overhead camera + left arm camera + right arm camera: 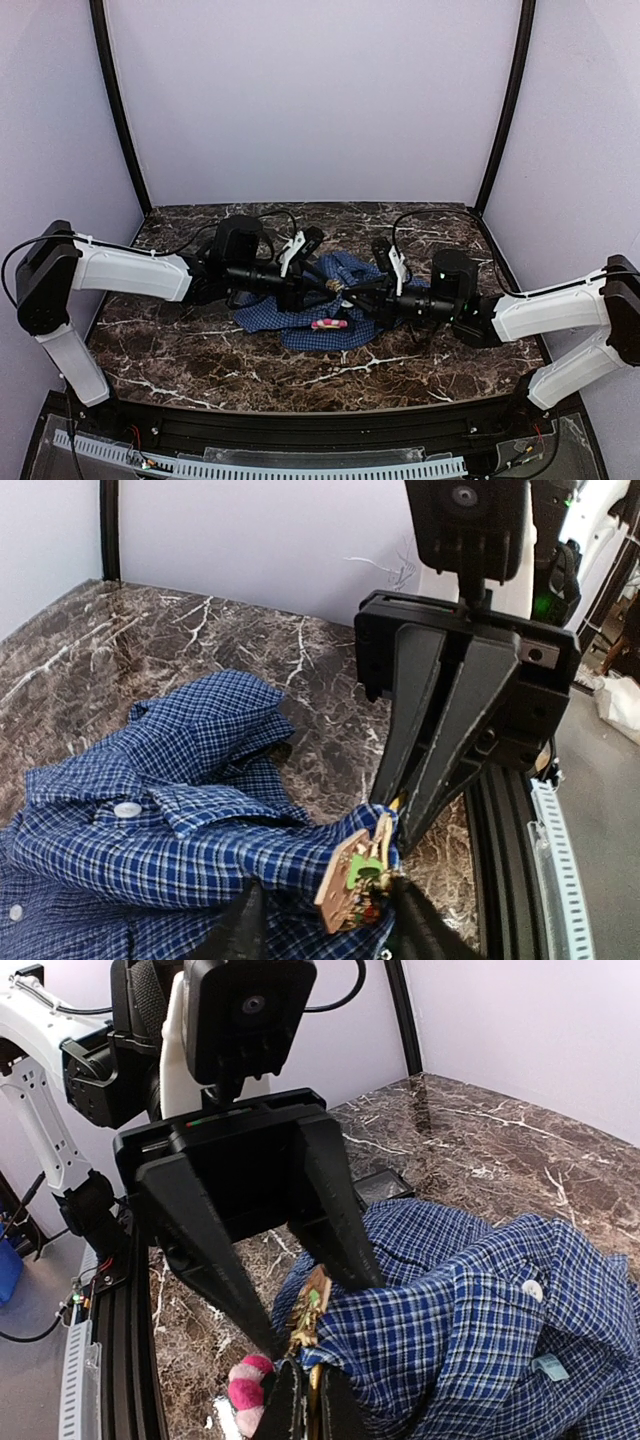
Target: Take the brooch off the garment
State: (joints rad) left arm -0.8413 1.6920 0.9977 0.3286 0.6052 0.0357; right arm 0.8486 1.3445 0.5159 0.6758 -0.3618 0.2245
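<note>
I see both arms meeting over the shirt [180, 830], which lies crumpled on the marble table [200, 620] under the two grippers. The right gripper [385, 825] has its fingers pressed together, and their tips pinch the raised fold of the shirt that carries the brooch [348, 880]. I cannot tell if an edge of the brooch is also caught between them. The brooch is a small tan and gold piece with some green on it, and it stands up on this fold, touching the right gripper's tips. The left gripper [322, 1315] faces the right one from the opposite side. Its fingers [330, 1210] are spread, one on each side of the brooch, so the brooch sits in the gap between them. I cannot tell whether either finger touches it. Just below the right gripper's tips, near the brooch, a small pink and white object [245, 1385] lies at the edge of the shirt.
</note>
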